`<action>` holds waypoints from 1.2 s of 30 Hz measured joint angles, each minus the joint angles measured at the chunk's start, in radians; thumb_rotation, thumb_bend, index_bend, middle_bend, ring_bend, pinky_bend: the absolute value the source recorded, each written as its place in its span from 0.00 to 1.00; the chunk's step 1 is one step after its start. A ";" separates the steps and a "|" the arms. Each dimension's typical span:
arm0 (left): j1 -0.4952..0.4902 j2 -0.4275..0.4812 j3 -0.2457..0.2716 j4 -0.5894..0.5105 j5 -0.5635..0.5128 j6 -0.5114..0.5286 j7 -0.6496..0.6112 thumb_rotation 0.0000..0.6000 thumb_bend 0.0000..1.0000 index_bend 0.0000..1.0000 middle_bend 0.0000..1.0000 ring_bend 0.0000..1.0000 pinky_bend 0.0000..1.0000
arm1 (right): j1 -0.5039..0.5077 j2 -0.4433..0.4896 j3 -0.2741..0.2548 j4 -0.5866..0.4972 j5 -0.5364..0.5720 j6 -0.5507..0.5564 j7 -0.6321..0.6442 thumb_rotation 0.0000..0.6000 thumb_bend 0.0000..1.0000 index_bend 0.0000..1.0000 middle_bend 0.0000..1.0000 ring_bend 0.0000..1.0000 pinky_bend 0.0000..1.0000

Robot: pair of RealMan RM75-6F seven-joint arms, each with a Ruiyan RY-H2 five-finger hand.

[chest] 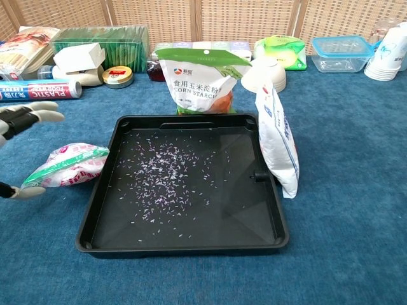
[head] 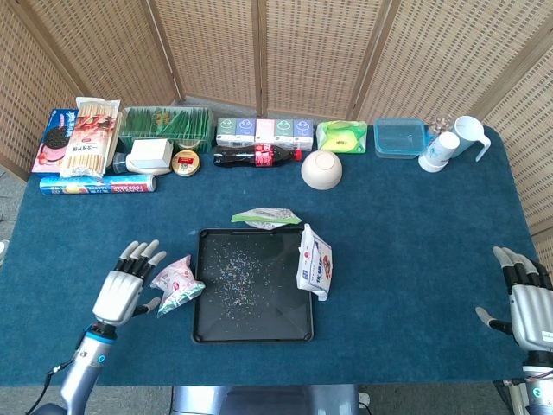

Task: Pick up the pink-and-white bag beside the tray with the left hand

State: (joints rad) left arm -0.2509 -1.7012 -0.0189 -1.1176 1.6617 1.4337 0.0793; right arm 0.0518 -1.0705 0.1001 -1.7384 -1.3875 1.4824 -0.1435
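One left hand (head: 125, 290) spread beside pink-and-white bag (head: 176, 284), black tray (head: 207, 328) adjacent

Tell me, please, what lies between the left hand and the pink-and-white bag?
Nothing but bare blue table cover. In the head view the open left hand sits just left of the pink-and-white bag, not yet touching it.

We count one black tray (head: 252, 328), just right of the left robot hand (head: 130, 290), and three bags around it: one pink-and-white bag (head: 176, 284) just beside that robot hand, one green corn starch bag (head: 266, 216) and one white bag (head: 314, 262) beyond. Farther ahead we count one cola bottle (head: 256, 156), one bowl (head: 321, 169), one clear lidded box (head: 400, 137) and one white jug (head: 469, 135). We see two robot hands, the right robot hand (head: 525, 298) well apart.
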 measured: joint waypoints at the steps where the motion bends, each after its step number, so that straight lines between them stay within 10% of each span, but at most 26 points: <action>1: -0.003 -0.009 0.001 0.008 -0.003 -0.005 -0.004 1.00 0.03 0.13 0.00 0.01 0.08 | 0.000 0.000 0.000 0.000 0.000 0.000 0.000 1.00 0.00 0.03 0.10 0.12 0.09; 26: -0.060 -0.148 -0.050 0.103 -0.052 -0.010 0.046 1.00 0.06 0.25 0.01 0.02 0.08 | 0.005 0.005 -0.001 0.007 0.000 -0.014 0.018 1.00 0.00 0.03 0.10 0.12 0.09; 36: -0.082 -0.172 -0.071 0.155 -0.067 0.004 0.058 1.00 0.16 0.60 0.50 0.47 0.55 | 0.008 0.006 -0.006 0.007 -0.004 -0.023 0.023 1.00 0.00 0.03 0.11 0.12 0.09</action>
State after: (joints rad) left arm -0.3331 -1.8729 -0.0897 -0.9629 1.5943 1.4380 0.1372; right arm 0.0596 -1.0644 0.0941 -1.7310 -1.3915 1.4594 -0.1205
